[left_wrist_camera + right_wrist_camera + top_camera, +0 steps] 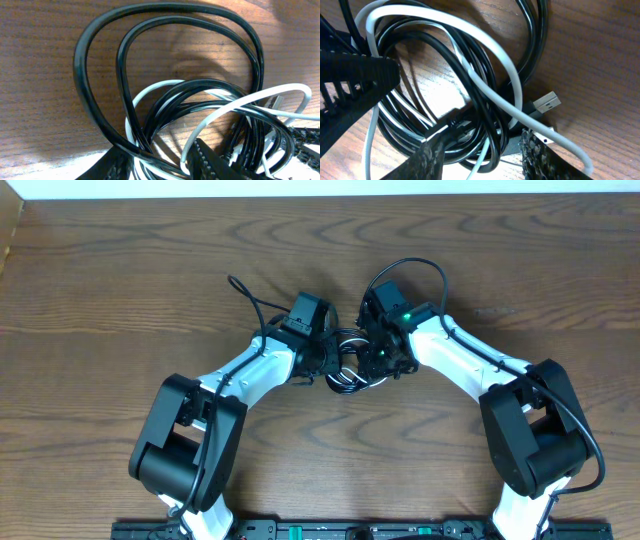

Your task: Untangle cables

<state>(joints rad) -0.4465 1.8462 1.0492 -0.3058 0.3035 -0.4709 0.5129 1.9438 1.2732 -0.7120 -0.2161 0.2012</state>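
Straddling cables (345, 375) on table (120, 270): left gripper (160, 165), right gripper (480, 157), tips near each other; cannot tell if clenched

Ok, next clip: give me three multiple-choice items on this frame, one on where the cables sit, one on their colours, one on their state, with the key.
1. Where is the cable bundle?
A. At the far left edge.
B. Between the left gripper and the right gripper, near the middle of the table.
C. On an arm's base.

2. What colours are its cords?
A. Black and white.
B. Red and blue.
C. All grey.

3. How do the cords lie?
A. Straight and apart.
B. Stacked in a box.
C. Looped through one another.

Key: 1 B, the overhead view shows both grippers meeting over it. 2 A, the wrist views show a white cord among black cords. 3 C, the loops cross and overlap in both wrist views.
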